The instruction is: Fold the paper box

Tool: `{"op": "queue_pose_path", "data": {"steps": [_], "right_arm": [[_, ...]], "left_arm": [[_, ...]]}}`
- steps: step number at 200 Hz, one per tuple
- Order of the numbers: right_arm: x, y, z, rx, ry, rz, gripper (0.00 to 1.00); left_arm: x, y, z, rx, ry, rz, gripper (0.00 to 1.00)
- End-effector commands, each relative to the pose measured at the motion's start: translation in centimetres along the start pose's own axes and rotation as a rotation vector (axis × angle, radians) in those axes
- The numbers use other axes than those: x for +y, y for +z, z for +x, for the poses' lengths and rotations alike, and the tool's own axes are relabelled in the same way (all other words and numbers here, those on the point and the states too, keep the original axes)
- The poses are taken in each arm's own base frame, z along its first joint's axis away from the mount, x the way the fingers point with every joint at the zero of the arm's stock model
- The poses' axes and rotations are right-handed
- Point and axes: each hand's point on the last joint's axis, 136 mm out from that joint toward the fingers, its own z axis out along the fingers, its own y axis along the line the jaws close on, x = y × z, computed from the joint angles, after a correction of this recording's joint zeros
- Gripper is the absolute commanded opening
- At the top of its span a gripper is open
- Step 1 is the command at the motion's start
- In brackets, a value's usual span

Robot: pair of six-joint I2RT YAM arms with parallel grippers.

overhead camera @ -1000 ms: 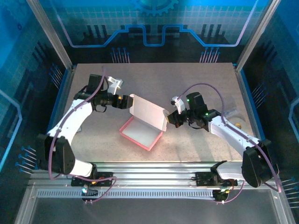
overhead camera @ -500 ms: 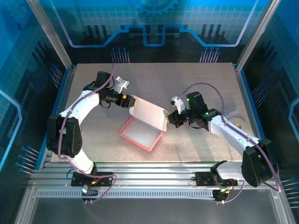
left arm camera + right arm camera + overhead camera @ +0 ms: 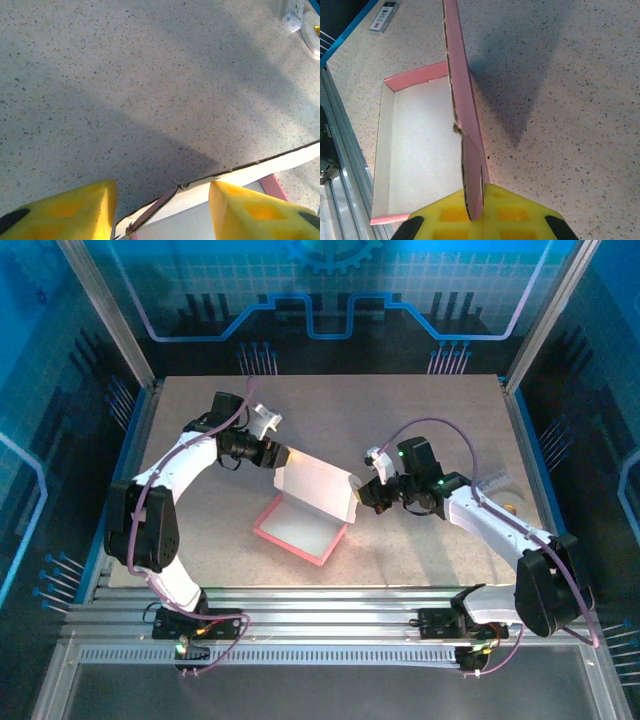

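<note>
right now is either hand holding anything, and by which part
The right hand pinches the paper box by the end edge of its raised lid. The left hand is open, straddling the lid's other end without gripping.

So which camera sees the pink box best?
The top external view: the whole paper box shows, tray and raised lid. The right wrist view sees tray and lid edge-on; the left wrist view catches the lid's top edge.

Top: you look down from high at the near edge over the whole table (image 3: pixel 420 420) | left wrist: close, facing right across the paper box (image 3: pixel 250 172) lid edge | right wrist: close, facing left along it | all three share that lid.
</note>
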Motion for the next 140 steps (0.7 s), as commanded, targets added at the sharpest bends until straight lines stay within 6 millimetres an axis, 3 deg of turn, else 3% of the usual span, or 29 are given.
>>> {"op": "queue_pose_path", "data": {"steps": [1, 94, 140], "right_arm": [[-0.8, -0.2, -0.9, -0.023, -0.009, 0.020, 0.04], [-2.0, -0.2, -1.3, -0.055, 0.015, 0.094, 0.05], [-2.3, -0.4, -1.7, -0.072, 0.036, 0.142, 0.14]], "left_arm": [[-0.6, -0.6, -0.5, -0.002, 0.040, 0.002, 0.49], [-1.5, -0.3, 1.1, 0.096, 0.045, -0.049, 0.15], [-2.5, -1.0, 1.1, 0.086, 0.024, -0.090, 0.13]]}}
